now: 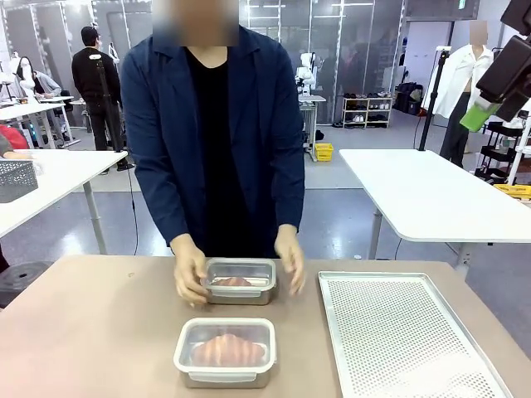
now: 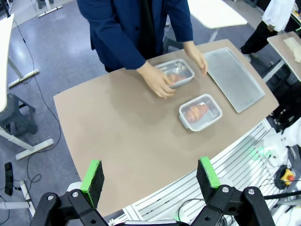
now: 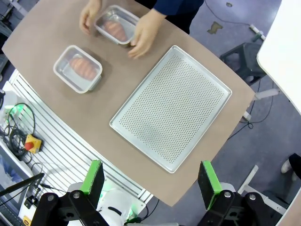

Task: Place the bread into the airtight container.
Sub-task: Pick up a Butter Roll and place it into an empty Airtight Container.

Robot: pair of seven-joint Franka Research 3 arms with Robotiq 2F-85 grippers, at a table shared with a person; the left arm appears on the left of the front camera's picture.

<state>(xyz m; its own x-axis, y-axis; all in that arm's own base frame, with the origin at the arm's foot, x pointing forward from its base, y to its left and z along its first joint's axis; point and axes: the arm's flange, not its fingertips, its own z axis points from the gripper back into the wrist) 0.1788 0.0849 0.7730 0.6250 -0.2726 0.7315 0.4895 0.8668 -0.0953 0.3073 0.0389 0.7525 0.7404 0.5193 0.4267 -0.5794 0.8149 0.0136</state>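
Note:
Two steel airtight containers stand on the brown table, each with one bread, a golden-brown croissant, inside. The near container (image 1: pixel 226 351) (image 2: pixel 200 112) (image 3: pixel 78 68) has a clear white-rimmed lid over its bread (image 1: pixel 227 349). A person's hands grip both sides of the far container (image 1: pixel 240 280) (image 2: pixel 176 74) (image 3: pixel 117 24), where bread (image 1: pixel 232 282) also lies. My left gripper (image 2: pixel 149 175) is open, high above the table's near edge, holding nothing. High over the right side, my right gripper (image 3: pixel 151 179) is open and empty; its green pad (image 1: pixel 478 114) shows at the upper right.
A perforated metal tray (image 1: pixel 406 336) (image 2: pixel 233 77) (image 3: pixel 171 106) lies bare on the right part of the table. The person stands at the far edge. White tables (image 1: pixel 431 195) stand behind, and cables and a railed frame sit below the near edge.

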